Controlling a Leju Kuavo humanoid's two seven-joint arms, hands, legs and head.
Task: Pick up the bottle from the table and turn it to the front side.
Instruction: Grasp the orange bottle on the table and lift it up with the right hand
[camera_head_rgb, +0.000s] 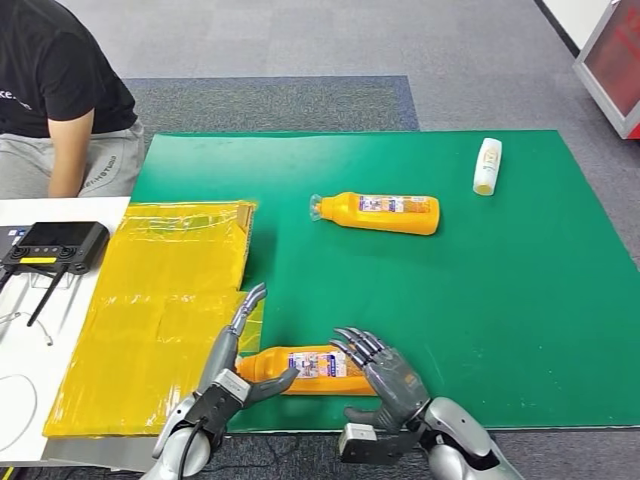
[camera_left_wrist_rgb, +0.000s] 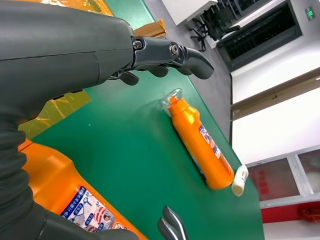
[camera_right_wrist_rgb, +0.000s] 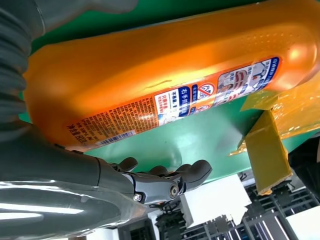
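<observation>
While the near orange bottle (camera_head_rgb: 317, 368) lies flat on the desk (camera_head_rgb: 490, 300), left hand (camera_head_rgb: 226, 385) and right hand (camera_head_rgb: 389, 385) flank it, fingers spread, thumbs maybe touching it.

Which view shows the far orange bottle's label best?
Left wrist view: the far orange bottle lies unobstructed, label readable along its side. Head view shows it whole but small. Right wrist view shows the near bottle instead.

Bright, even indoor light; soft shadows under the right hand (camera_head_rgb: 385, 385). Glare streaks the orange bottle (camera_right_wrist_rgb: 158, 80) beside it; the nearest hand surfaces blur.
</observation>
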